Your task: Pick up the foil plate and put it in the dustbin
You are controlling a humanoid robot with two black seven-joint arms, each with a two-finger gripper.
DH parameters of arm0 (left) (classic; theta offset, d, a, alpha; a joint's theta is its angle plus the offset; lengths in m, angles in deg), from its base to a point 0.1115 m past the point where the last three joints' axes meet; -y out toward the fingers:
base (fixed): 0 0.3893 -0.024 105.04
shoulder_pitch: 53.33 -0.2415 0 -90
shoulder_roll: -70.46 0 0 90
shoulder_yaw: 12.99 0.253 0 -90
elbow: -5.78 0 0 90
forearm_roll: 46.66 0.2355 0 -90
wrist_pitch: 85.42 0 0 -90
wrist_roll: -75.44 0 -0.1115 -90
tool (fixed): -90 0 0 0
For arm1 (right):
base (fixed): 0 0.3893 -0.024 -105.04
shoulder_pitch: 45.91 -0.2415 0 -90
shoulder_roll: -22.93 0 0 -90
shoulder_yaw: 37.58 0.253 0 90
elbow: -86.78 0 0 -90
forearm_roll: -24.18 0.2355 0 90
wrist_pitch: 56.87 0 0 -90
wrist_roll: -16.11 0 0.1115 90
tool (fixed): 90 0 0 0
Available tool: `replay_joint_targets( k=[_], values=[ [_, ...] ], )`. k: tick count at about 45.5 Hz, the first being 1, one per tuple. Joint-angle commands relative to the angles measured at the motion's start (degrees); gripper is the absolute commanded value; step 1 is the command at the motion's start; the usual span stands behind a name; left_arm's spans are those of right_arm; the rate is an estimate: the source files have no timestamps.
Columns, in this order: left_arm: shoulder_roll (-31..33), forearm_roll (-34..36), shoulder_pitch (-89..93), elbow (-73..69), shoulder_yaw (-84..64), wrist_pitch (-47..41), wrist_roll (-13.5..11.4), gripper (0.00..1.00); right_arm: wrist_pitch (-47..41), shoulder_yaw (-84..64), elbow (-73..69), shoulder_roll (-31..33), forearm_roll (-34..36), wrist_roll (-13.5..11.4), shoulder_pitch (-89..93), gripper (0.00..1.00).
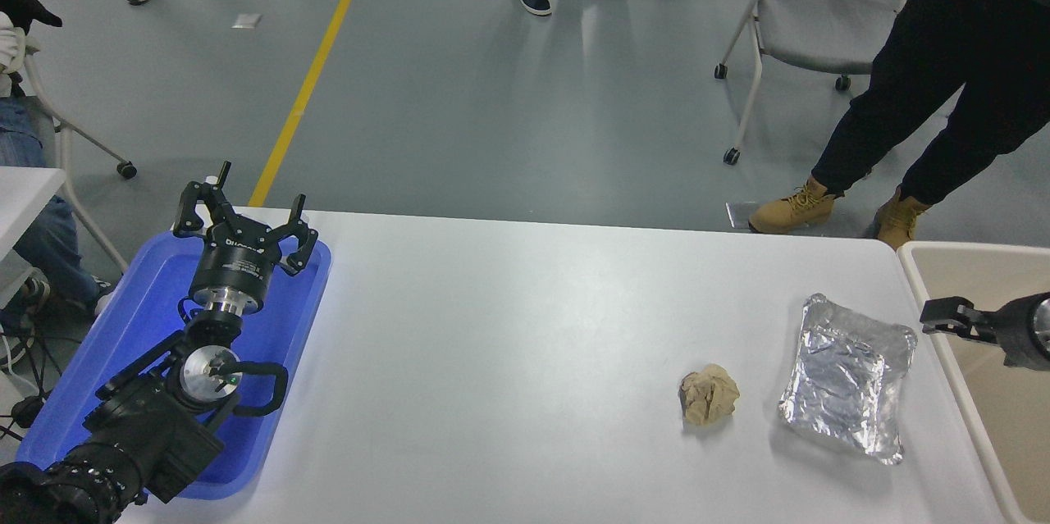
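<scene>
The foil plate [849,376], shiny and wrinkled, lies flat on the white table at the right, just left of the beige dustbin [976,434]. My right gripper [937,316] comes in from the right edge, low over the dustbin's rim, just right of the plate's far right corner and apart from it. Only part of the gripper shows. My left gripper [244,220] is parked open and empty over the blue tray [143,303] at the lower left.
A crumpled tan paper ball [709,395] lies just left of the foil plate. A person in dark trousers and tan boots [800,207] stands at the far right corner. A grey wheeled chair [820,24] stands behind the table.
</scene>
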Motion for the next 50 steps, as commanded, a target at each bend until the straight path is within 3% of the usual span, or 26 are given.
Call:
replay_joint_targets(
  k=[1,39,47,50],
  values=[
    [0.0,0.1,0.0,0.0,0.0,0.0,0.0,1.00,1.9,4.8,4.1,-2.8,0.0,0.1,6.8,1.00],
    [0.0,0.1,0.0,0.0,0.0,0.0,0.0,1.00,6.3,8.2,8.2,-8.9,0.0,0.9,14.8,1.00],
    [0.0,0.0,0.0,0.0,0.0,0.0,0.0,1.00,7.3,8.2,8.2,-9.5,0.0,2.1,15.7,0.96],
    [0.0,0.0,0.0,0.0,0.0,0.0,0.0,1.00,8.2,8.2,8.5,-9.8,-0.1,2.4,16.6,0.85]
  ],
)
